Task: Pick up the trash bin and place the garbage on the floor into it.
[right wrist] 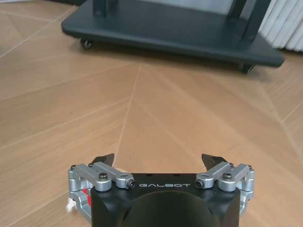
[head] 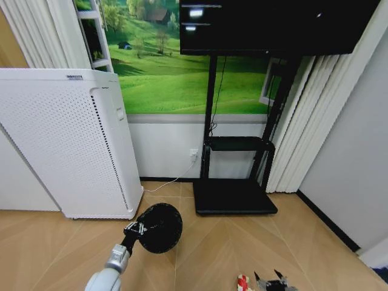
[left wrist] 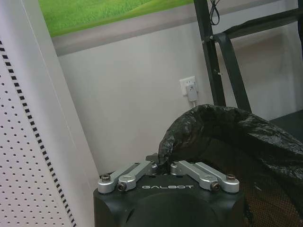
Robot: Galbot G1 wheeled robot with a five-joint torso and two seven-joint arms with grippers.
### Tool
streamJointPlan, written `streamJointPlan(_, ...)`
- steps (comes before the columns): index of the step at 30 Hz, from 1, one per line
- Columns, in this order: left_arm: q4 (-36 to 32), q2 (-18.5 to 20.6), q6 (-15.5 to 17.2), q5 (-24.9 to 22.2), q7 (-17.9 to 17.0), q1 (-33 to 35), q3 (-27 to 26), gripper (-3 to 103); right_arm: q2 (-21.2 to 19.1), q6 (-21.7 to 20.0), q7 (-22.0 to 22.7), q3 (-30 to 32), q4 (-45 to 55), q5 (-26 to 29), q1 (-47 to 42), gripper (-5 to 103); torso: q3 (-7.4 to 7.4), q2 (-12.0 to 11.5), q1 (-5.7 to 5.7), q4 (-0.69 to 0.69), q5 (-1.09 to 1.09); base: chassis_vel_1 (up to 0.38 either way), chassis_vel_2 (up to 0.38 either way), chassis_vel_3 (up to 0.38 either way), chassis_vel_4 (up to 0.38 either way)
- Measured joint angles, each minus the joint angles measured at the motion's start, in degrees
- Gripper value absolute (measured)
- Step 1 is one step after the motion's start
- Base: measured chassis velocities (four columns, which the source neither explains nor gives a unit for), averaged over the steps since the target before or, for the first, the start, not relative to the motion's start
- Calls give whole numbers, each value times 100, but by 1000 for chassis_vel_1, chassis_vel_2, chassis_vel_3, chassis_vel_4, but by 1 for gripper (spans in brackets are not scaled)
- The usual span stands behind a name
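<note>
A: Where's the small black round plastic trash bin (head: 160, 227)?

B: In front of the white perforated appliance (head: 66, 142), the left gripper (left wrist: 163, 166) pinched on its liner-covered rim; it looks light and fairly stiff, but that film may slip.

A: And the red-and-white crumpled wrapper (head: 244, 282)?

B: Farther from the appliance, beside the spread-fingered right gripper (head: 272, 279); probably soft, best pinched mid-body.

The scene is lit evenly and brightly, with no hard shadows cast on the wooden floor (head: 242, 242). Two small glare patches are reflected in the dark screen (head: 273, 24) towards 12 o'clock in the head view. Wide-angle bending is seen towards that view's edges, where the white perforated appliance (head: 60, 139) and the curtains (head: 303, 121) lean. A soft shadow is thrown under the black stand base (right wrist: 170, 28) in the right wrist view.
</note>
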Motion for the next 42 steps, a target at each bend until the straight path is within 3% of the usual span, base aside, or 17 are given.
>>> streamJointPlan(6,151,-18,17,25,-9,-74,134,7,11,-77,83,-638,-309,176,281,100,0,0,0,0,0,0,0,0,0)
streamJointPlan(13,165,-57,24,94,-13,-30,179,7,101,-152,116,-937,-469,260,570,100,0,0,0,0,0,0,0,0,0)
streamJointPlan(33,176,-98,27,170,-21,47,196,7,407,16,12,-1322,-1806,75,1410,100,0,0,0,-1,1,0,0,0,0)
streamJointPlan(42,229,-120,2,202,-22,50,208,7,489,150,-64,-1344,-1967,4,1496,103,0,0,0,0,0,0,0,0,0)
